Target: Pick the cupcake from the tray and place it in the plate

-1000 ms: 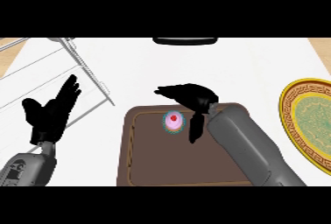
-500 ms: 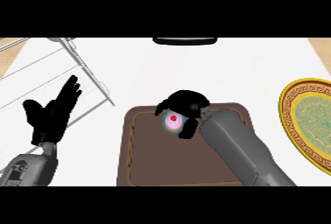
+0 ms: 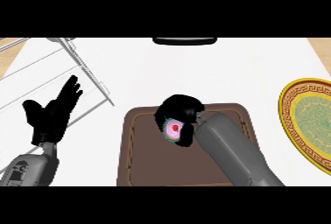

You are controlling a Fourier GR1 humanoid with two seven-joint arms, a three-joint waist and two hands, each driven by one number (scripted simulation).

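Cupcake (image 3: 173, 129) sits inside my right hand (image 3: 182, 109), fingers curled round it (pink top showing), over the brown tray (image 3: 142, 162); the plate (image 3: 309, 122) lies well apart on the desk.

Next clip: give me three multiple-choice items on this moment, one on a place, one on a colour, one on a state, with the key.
1. Where is the cupcake?
A. over the tray
B. on the plate
C. on the bare counter

2. What colour is the plate rim?
A. blue
B. gold
C. white

3. What is the right hand doing?
A. resting open
B. curled round the cupcake
C. pressing flat on the plate

Key: 1 A, the brown tray lies under it. 2 B, a gold patterned band rings the green centre. 3 B, its fingers wrap the cupcake; the left hand rests open at the view's left.
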